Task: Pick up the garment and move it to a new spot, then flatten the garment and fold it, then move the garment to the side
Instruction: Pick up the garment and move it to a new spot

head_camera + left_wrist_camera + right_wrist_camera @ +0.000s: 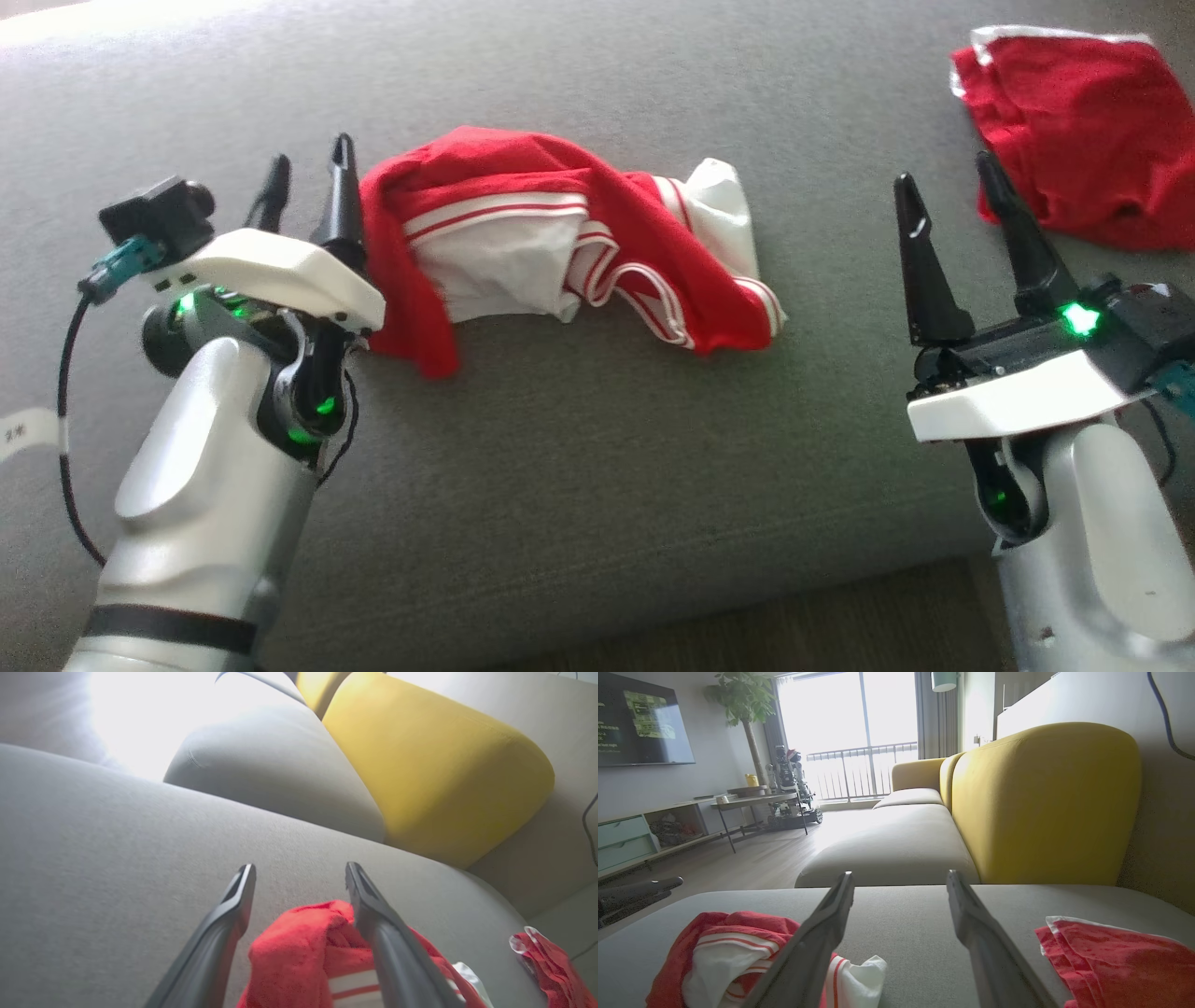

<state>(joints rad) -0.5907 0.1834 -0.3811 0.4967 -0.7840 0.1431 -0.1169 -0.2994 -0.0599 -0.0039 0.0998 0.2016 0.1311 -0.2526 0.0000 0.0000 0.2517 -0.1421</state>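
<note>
The garment (560,252), red with white panels and striped trim, lies crumpled on the grey sofa seat (597,448). My left gripper (310,154) stands open at the garment's left end, its right finger against the red cloth. In the left wrist view the garment (299,952) bunches up between and under the spread fingers of that gripper (300,868), not pinched. My right gripper (946,173) is open and holds nothing, well to the right of the garment. In the right wrist view the garment (724,952) lies low left of that gripper (900,874).
A second red cloth with white edging (1074,131) lies at the far right of the seat, just beyond my right gripper. A yellow back cushion (1045,802) rises behind the seat. The seat's front edge (653,597) drops to a wood floor.
</note>
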